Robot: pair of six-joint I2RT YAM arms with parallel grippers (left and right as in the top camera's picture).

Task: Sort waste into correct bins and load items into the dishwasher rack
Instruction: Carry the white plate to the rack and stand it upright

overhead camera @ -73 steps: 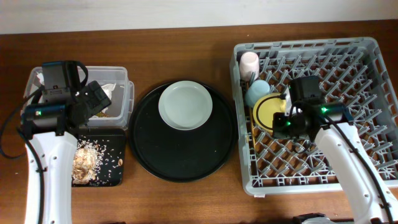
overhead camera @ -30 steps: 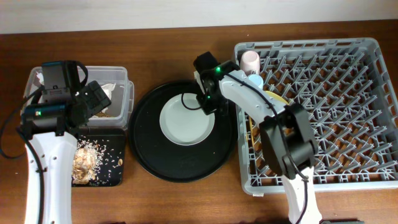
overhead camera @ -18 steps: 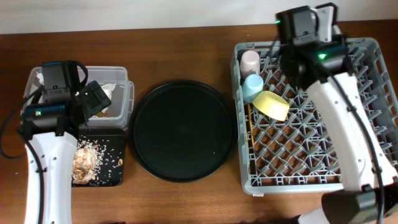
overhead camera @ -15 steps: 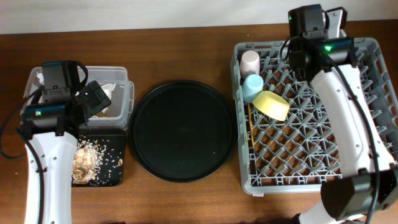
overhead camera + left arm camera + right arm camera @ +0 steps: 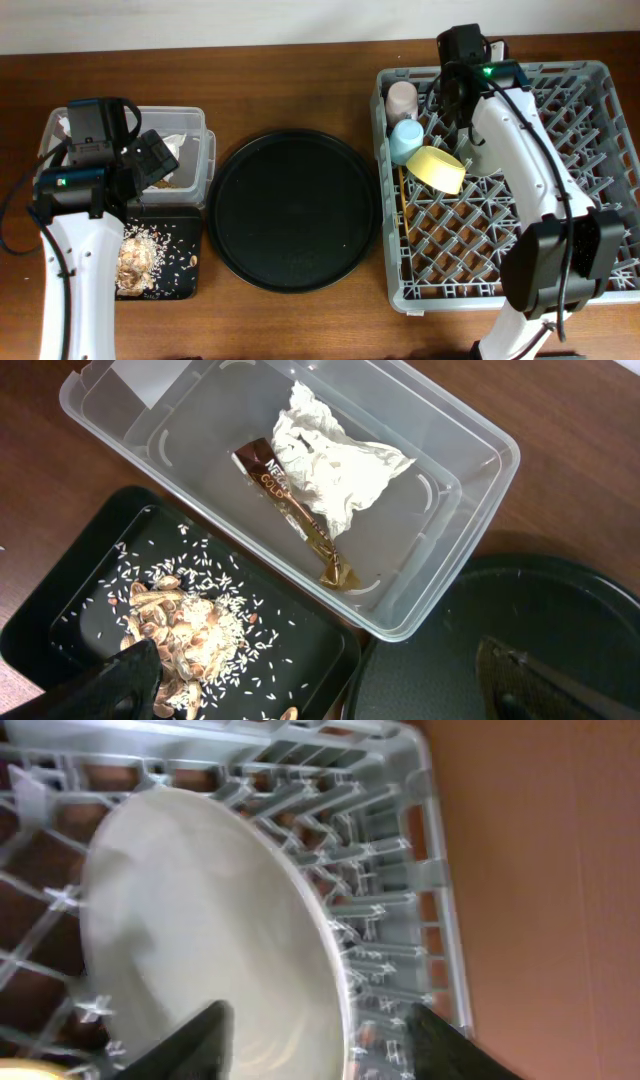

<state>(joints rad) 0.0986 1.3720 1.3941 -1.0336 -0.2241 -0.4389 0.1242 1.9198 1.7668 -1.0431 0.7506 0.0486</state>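
Observation:
In the right wrist view the pale grey-green plate (image 5: 200, 920) stands on edge among the pegs of the grey dishwasher rack (image 5: 440, 880). My right gripper (image 5: 320, 1045) is open and straddles the plate's rim, with a gap on each side. From overhead that gripper (image 5: 458, 100) sits at the back left of the rack (image 5: 570, 70), beside the pink cup (image 5: 401, 99), blue cup (image 5: 407, 140) and yellow bowl (image 5: 437, 168). My left gripper (image 5: 330, 680) hangs open and empty by the clear tub (image 5: 470, 490), which holds the napkin (image 5: 335, 470) and wrapper (image 5: 300, 510).
The shallow black tray (image 5: 60, 620) in front of the tub holds food scraps (image 5: 185, 630). The large round black tray (image 5: 293, 210) lies between the tub and the rack. My right arm stretches across the rack's middle.
My right gripper lifted the plate off the round tray, carried it to the rack's back left and parted its jaws. The left arm has not moved.

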